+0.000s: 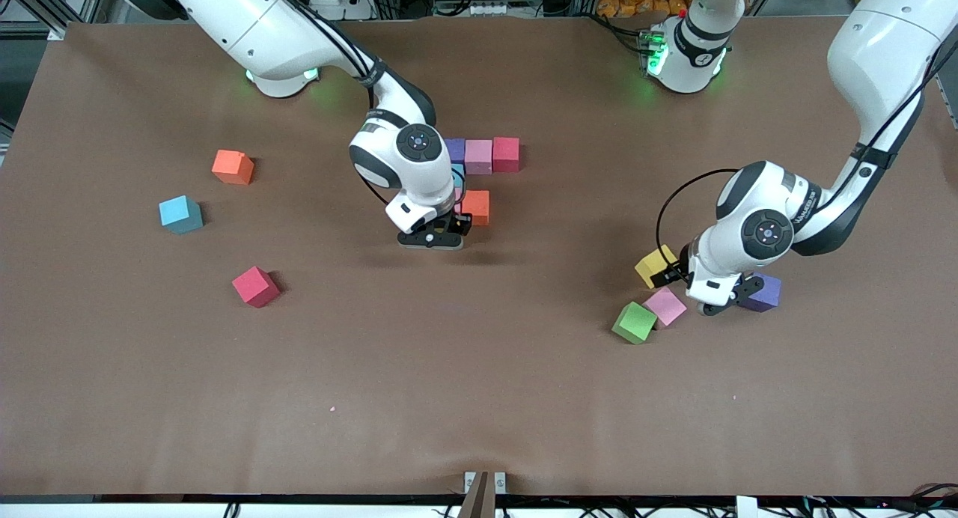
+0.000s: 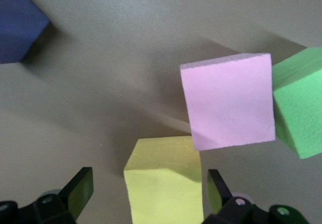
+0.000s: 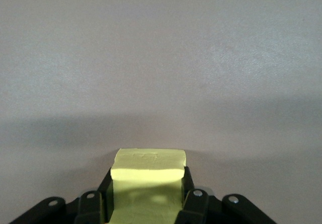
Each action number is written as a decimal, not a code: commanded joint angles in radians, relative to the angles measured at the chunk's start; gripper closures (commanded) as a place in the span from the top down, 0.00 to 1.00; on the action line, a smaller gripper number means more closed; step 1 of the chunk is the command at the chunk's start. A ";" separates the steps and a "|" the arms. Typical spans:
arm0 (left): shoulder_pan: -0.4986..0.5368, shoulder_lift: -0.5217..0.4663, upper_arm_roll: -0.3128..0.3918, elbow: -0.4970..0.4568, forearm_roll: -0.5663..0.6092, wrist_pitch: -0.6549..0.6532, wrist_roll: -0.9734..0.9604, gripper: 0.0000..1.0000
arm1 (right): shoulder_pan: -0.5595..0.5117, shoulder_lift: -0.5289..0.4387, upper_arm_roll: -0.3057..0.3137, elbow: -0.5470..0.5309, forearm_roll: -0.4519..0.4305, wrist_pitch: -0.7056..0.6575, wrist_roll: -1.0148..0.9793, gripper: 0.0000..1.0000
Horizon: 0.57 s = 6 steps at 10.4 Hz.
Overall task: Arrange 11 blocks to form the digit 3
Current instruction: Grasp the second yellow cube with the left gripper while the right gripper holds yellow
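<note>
Purple (image 1: 455,149), pink (image 1: 478,156) and red (image 1: 506,154) blocks form a row mid-table. An orange-red block (image 1: 476,206) lies a little nearer, and a teal one (image 1: 458,175) shows partly under the right arm. My right gripper (image 1: 434,237) (image 3: 147,183) is shut on a yellow block (image 3: 148,166), low over the table beside the orange-red block. My left gripper (image 1: 715,302) (image 2: 151,194) is open over a second yellow block (image 2: 163,181) (image 1: 656,266), which lies between its fingers.
Pink (image 1: 665,306) (image 2: 229,102), green (image 1: 635,323) (image 2: 302,103) and purple (image 1: 763,292) (image 2: 17,22) blocks lie around the left gripper. Orange (image 1: 233,167), blue (image 1: 180,214) and red (image 1: 256,286) blocks lie loose toward the right arm's end of the table.
</note>
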 commanded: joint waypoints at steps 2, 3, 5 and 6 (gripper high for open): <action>-0.001 0.025 -0.011 -0.010 0.003 0.021 -0.061 1.00 | 0.006 -0.014 0.000 -0.036 -0.016 0.009 0.034 0.33; -0.001 0.033 -0.011 -0.015 0.003 0.021 -0.063 1.00 | 0.006 -0.014 0.000 -0.034 -0.016 0.009 0.033 0.54; -0.001 0.039 -0.011 -0.027 0.006 0.027 -0.066 1.00 | 0.008 -0.021 0.001 -0.033 -0.015 0.011 0.034 1.00; -0.001 0.045 -0.010 -0.033 0.011 0.044 -0.066 1.00 | 0.005 -0.027 0.001 -0.031 -0.013 0.011 0.033 1.00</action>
